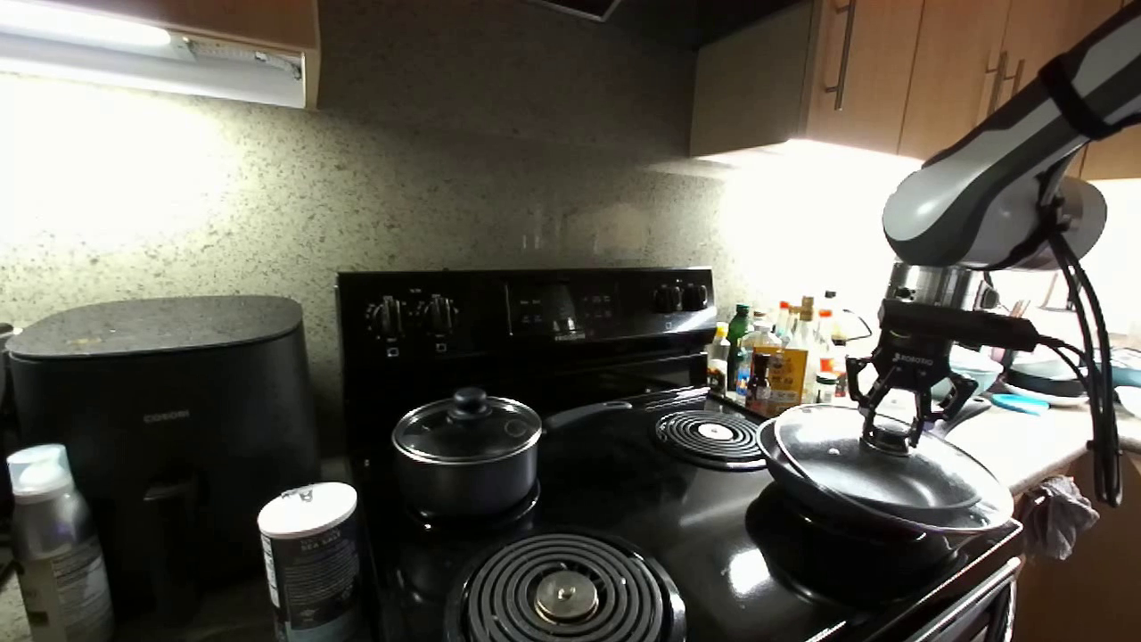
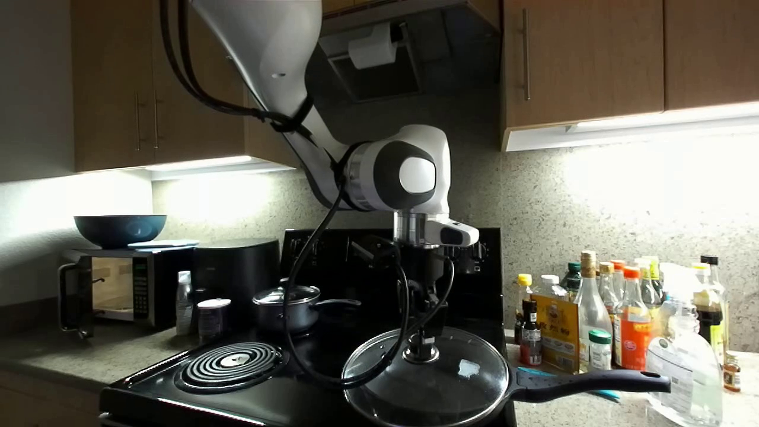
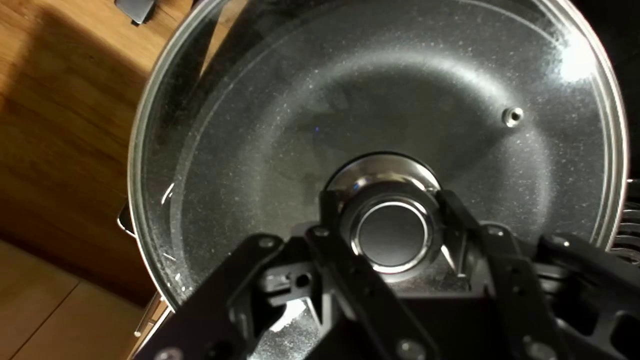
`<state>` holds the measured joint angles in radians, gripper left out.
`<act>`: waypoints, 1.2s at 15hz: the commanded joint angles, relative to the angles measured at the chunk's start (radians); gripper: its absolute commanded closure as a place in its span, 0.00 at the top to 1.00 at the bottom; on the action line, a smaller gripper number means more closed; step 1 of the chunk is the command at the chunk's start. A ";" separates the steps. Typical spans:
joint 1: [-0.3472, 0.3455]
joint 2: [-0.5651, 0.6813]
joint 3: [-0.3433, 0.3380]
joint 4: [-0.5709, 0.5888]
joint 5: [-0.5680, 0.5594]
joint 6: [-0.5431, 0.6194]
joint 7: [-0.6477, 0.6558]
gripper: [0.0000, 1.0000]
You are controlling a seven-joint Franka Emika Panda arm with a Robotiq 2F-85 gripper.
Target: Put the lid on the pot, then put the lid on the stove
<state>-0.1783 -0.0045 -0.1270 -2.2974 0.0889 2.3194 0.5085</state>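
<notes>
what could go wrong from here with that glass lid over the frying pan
The lid looks off-centre over the frying pan, so it might slide off if released. The gripper grips only the round knob, so the lid could tip. In an exterior view, a cable loops low in front of the lid and may snag.

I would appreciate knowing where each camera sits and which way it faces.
In an exterior view, the camera sits near the salt container, facing the back panel of the stove; arm and tool show at right.
In an exterior view, the camera sits nearer the frying pan, facing the same back panel; arm shows at top.
Wrist view: above the lid, facing down; only the tool shows, fingers either side of the knob.
Both exterior views share the arm, tool, lid, back panel and small lidded pot.
</notes>
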 commanded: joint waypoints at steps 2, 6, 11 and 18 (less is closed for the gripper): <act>0.012 -0.064 -0.006 -0.037 -0.004 0.032 -0.007 0.25; 0.020 -0.212 0.012 -0.135 -0.058 0.143 0.005 0.25; 0.006 -0.222 0.039 -0.133 -0.052 0.132 -0.005 0.50; 0.016 -0.210 0.048 -0.107 -0.021 0.135 -0.005 0.25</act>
<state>-0.1618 -0.2476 -0.0902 -2.4561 0.0402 2.4546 0.5080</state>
